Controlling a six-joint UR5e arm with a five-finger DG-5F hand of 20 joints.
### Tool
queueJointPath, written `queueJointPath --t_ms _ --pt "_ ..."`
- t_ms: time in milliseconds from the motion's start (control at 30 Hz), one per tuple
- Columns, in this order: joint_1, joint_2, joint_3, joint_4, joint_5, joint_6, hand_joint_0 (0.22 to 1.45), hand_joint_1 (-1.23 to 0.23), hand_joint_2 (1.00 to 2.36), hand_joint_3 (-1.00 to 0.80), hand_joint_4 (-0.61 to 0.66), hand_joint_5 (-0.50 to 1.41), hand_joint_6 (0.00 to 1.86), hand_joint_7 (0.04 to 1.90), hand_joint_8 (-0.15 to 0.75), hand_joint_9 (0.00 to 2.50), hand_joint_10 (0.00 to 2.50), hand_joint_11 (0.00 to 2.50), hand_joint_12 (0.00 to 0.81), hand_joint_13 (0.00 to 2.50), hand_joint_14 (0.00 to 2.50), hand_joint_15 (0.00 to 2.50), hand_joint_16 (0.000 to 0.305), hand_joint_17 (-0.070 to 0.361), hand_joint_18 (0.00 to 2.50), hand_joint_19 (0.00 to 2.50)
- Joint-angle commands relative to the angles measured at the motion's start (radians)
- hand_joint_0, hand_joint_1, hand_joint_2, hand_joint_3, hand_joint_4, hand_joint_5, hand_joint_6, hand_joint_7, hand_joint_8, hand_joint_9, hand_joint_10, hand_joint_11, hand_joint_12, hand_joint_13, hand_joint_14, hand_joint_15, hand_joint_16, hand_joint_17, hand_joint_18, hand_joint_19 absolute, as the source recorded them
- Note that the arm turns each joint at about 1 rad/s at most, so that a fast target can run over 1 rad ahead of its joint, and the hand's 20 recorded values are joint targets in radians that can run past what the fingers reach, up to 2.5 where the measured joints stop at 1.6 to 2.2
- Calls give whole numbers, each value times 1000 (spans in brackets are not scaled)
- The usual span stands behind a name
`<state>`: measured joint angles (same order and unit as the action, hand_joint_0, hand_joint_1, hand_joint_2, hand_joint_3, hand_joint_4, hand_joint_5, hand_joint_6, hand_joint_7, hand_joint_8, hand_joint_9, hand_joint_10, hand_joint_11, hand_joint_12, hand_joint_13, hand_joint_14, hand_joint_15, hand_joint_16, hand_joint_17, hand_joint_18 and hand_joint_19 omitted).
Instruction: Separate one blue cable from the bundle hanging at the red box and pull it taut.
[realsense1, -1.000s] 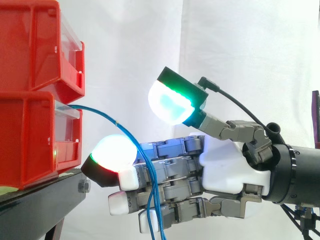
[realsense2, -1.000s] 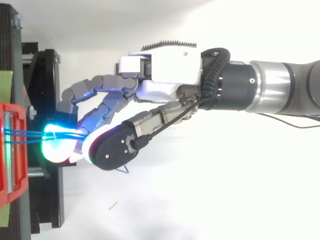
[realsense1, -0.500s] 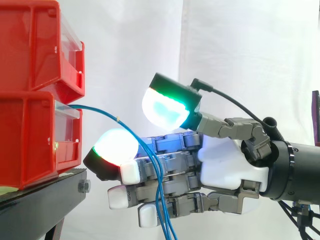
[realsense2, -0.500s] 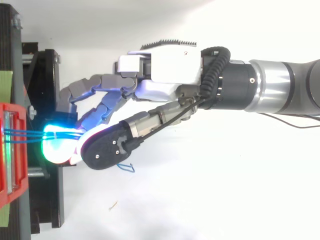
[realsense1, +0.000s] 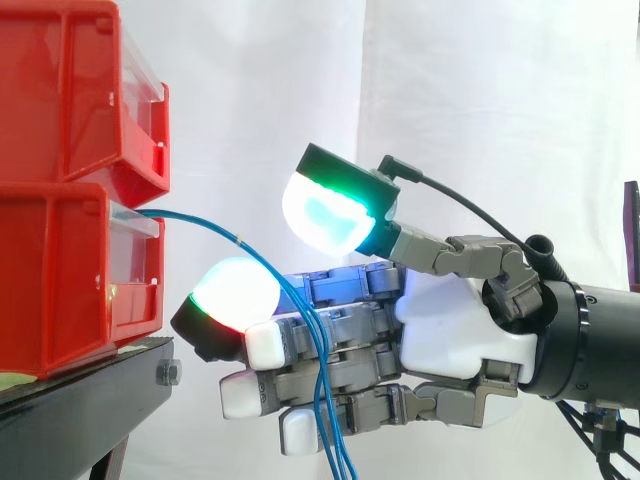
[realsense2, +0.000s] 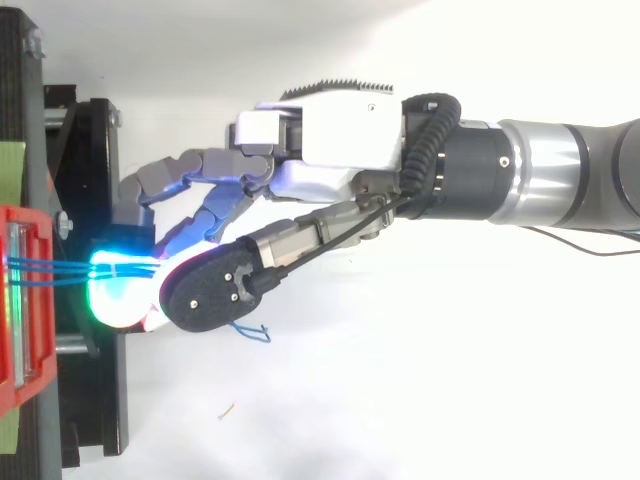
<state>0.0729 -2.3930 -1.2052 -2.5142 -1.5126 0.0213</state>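
Several thin blue cables (realsense1: 240, 239) come out of the lower red bin (realsense1: 60, 280), arc to the right and hang down in front of my hand (realsense1: 450, 320). My hand reaches in from the right with its fingers stretched toward the bins. The top fingertip pad (realsense1: 235, 290) glows white and red just under the cables' arc. The thumb pad (realsense1: 325, 210) glows green and white above the cables, apart from the fingers. From above, the cables (realsense2: 50, 270) run from the bin (realsense2: 20, 300) to the glowing fingertip (realsense2: 115, 285). The hand is open, and nothing is pinched.
A second red bin (realsense1: 70, 90) is stacked on the lower one. Both stand on a black stand (realsense1: 90, 390) at the left. A loose loop of blue cable (realsense2: 252, 331) shows below the thumb in the top view. A white curtain hangs behind.
The thumb has swung a little toward the bins and now sits further over the cables. The fingers have risen slightly, and the hanging cables have shifted a little to the right.
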Motion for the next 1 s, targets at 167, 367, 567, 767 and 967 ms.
queueJointPath --t_ms 167,367,567,767,967 --pt "-1 0 -1 -2 0 -1 716 -553 1025 -147 263 -110 504 1152 350 939 14 448 313 770 14 395 33 74 816 492" --pt "-1 0 -1 0 2 -1 726 -604 1025 -159 261 -108 504 1182 350 951 17 475 308 785 14 400 32 73 829 508" --pt "-1 0 -1 -3 2 -1 628 -529 1011 -381 251 -102 503 1228 360 951 17 480 311 795 15 411 34 76 852 493" --pt "-1 0 -1 -6 2 -9 616 -453 1003 -465 234 -86 502 1340 373 1056 21 607 316 910 18 520 34 76 904 518" --pt "-1 2 -1 -23 -1 -18 651 -521 1011 -385 223 -77 501 1479 382 1158 21 801 345 1122 24 764 35 80 910 508"
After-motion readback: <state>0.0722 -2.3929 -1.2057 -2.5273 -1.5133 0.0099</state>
